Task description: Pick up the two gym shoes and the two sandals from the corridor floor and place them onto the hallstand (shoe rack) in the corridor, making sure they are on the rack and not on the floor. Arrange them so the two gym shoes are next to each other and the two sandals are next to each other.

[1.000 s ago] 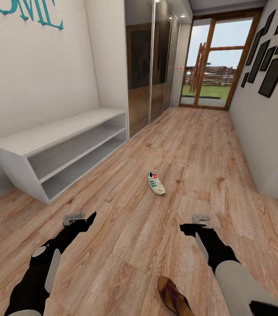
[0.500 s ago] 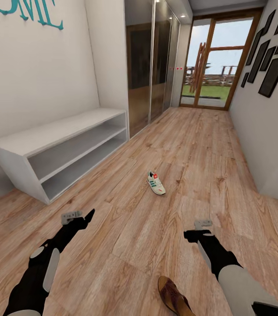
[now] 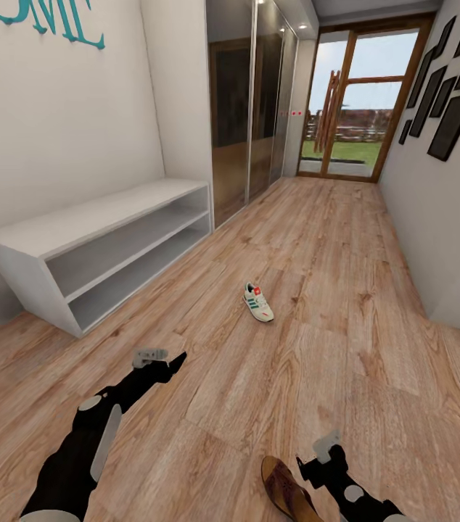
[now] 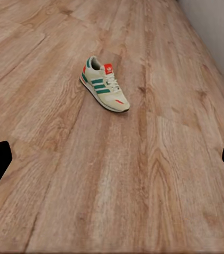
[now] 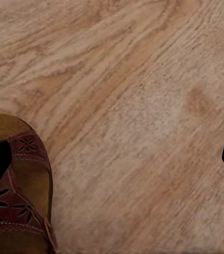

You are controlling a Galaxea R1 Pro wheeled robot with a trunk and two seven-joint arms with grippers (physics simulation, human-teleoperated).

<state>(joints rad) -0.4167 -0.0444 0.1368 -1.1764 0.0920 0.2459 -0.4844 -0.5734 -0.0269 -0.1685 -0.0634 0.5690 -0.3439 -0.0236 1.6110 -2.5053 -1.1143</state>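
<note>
No shoe is on a rack yet. One gym shoe (image 3: 258,301) lies mid-floor (image 3: 346,290); one sandal (image 3: 286,489) lies just beside the right gripper (image 3: 322,453). Both the right and left gripper (image 3: 159,358) are spread wide, holding nothing.

Head camera looks down the corridor; left wrist shares its gym shoe (image 3: 258,301) (image 4: 105,84).

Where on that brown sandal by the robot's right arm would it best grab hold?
Probably the strap of the sandal, coming down from above. It lies flat on the corridor floor, sole down, so the raised, cut-out strap is the part that fingers could close around. The right end effector hovers just beside it.
</note>
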